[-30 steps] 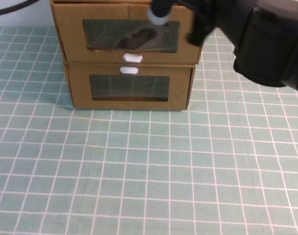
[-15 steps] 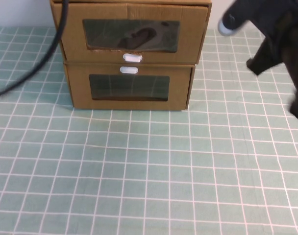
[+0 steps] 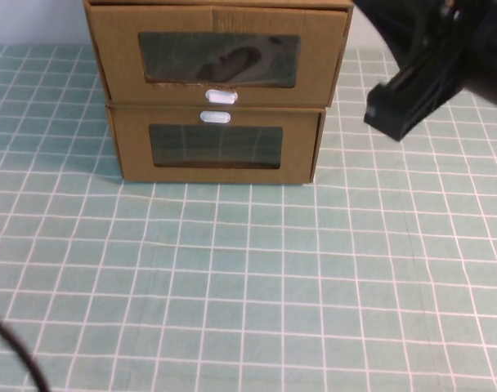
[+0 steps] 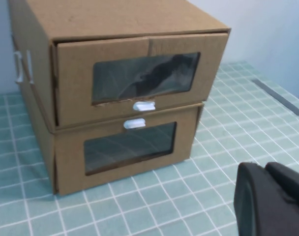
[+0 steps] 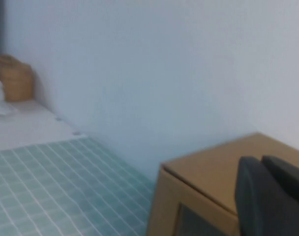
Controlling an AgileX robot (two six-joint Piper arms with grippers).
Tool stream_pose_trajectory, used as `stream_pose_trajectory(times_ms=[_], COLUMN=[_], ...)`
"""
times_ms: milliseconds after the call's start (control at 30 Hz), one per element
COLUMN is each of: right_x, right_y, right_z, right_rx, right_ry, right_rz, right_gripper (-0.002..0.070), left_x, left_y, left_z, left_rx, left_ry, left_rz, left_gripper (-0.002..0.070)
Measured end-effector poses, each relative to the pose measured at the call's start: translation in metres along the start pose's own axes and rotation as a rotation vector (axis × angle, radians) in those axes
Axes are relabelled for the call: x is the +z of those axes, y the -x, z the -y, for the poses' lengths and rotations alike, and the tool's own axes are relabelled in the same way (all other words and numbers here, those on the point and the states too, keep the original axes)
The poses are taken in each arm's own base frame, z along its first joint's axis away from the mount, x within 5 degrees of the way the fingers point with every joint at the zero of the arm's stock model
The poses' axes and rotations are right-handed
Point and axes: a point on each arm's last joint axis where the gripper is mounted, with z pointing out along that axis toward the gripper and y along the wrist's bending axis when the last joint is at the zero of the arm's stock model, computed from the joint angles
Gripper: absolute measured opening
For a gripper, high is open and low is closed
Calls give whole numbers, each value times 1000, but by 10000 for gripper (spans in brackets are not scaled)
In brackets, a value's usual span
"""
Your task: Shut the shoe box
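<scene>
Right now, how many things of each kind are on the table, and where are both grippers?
Cardboard boxes: 2, the shoe box on the lower box
Pull tabs: 2
Total: 4
Right gripper: beside the boxes, off the table.
Left gripper: before the boxes.

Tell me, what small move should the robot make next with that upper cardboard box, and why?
Probably draw the right gripper away toward rest. The shoe box has its drawer front about flush with its shell, so little seems left to push. The right gripper hangs off the box's right side, touching nothing; the left gripper hovers in front.
</scene>
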Motion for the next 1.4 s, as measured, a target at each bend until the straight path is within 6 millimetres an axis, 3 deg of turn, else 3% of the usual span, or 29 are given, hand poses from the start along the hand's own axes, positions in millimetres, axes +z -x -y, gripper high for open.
stream_pose_trajectory(times_ms=[233,333,433,500,567,633,767,900,1133,1400], right_x=[-9,-16,-16,-12,-7,-7,-34,-69,-126,-149], right_y=[19,20,3,-18,-45,-63,-69,-87,-139,-184], right_z=[-31,-42,-44,-38,-24,-5,20,24,17,5], right_rx=[-92,-106,-78,-72,-58,-69,29,58,168,174], right_ry=[386,559,645,587,397,172,-115,-227,-410,-491], right_rz=[110,10,-255,-483,-696,-749,-584,-529,-538,-499], right_gripper=[-14,-14,-14,-14,-14,-14,-14,-14,-14,-14], left_x=[-14,-13,-13,-13,-13,-13,-13,-13,-13,-13], left_y=[-37,-40,-41,-41,-42,-42,-43,-45,-45,-45], left_z=[2,2,2,2,2,2,2,2,2,1], left_rx=[-3,-26,-32,-39,-41,-44,-41,-32,-31,-26], left_ry=[52,52,54,53,51,52,51,55,56,64], left_rz=[16,-14,-21,-24,-27,-28,-41,-58,-63,-60], left_gripper=[-4,-4,-3,-3,-3,-4,-4,-4,-4,-4])
